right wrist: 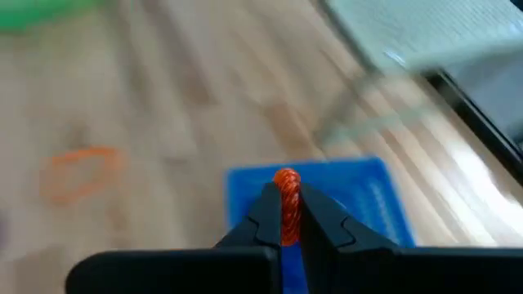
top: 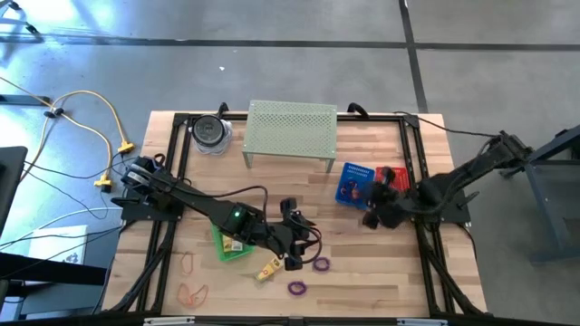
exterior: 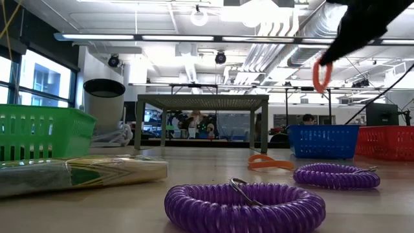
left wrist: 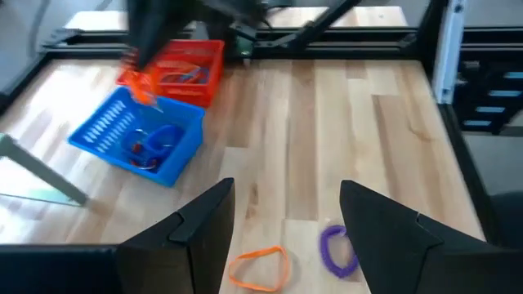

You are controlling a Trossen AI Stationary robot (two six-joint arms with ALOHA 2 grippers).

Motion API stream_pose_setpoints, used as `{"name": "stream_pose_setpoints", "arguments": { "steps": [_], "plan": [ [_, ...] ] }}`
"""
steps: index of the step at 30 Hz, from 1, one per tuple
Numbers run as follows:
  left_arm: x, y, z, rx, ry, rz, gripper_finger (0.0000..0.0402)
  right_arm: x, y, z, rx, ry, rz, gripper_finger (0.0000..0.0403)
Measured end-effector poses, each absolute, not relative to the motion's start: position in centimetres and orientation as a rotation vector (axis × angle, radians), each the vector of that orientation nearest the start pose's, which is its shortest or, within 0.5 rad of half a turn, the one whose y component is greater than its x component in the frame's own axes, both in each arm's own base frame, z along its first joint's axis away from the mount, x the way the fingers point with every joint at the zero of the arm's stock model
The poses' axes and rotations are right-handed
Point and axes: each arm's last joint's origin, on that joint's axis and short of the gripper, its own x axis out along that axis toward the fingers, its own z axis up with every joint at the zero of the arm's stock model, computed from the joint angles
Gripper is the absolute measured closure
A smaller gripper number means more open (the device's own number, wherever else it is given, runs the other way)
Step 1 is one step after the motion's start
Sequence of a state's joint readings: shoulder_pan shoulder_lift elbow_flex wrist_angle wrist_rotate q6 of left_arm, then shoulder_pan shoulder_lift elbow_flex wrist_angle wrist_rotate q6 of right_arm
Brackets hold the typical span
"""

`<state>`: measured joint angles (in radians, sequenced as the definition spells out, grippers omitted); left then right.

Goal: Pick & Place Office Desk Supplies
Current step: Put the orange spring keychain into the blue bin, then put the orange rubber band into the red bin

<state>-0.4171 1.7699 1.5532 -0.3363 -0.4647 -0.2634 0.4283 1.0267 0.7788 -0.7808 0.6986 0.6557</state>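
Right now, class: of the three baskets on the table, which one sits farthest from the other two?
The green basket, beside the left gripper on the table's left half. The blue basket and red basket stand side by side near the right gripper.

Orange loop (right wrist: 285, 204) pinched in right claw (right wrist: 286, 214).

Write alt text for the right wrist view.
The right gripper is shut on an orange coiled loop, held above a blue basket on the wooden table. Farther off, an orange band lies on the wood, and a pale-green shelf stands at the edge.
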Motion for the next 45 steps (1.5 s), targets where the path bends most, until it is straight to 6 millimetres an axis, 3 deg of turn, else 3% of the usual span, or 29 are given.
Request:
{"name": "stream_pose_setpoints", "arguments": {
  "steps": [5,13,26,30,39,45],
  "plan": [
    [37.4,-15.3,31.8,-0.035,0.506,0.056,0.0188,17.0,2.7,24.4,0.161,0.88,-0.655,0.0395],
    [37.2,-15.3,31.4,-0.044,0.563,0.035,0.0188,18.4,-0.5,23.2,0.252,1.022,-0.665,0.0395],
    [36.8,-15.2,30.9,-0.127,0.625,0.08,0.0188,21.0,-1.9,20.5,0.286,1.151,-0.626,0.0389],
    [36.7,-15.1,30.8,-0.142,0.639,0.089,0.0188,21.3,-1.9,20.0,0.276,1.17,-0.626,0.0357],
    [36.5,-15.2,30.6,-0.135,0.66,0.09,0.0188,21.2,-2.3,20.1,0.274,1.159,-0.654,0.0239],
    [36.3,-15.5,30.5,-0.129,0.668,0.083,0.0188,21.2,-2.5,20.2,0.255,1.153,-0.647,0.0214]
  ]
}}
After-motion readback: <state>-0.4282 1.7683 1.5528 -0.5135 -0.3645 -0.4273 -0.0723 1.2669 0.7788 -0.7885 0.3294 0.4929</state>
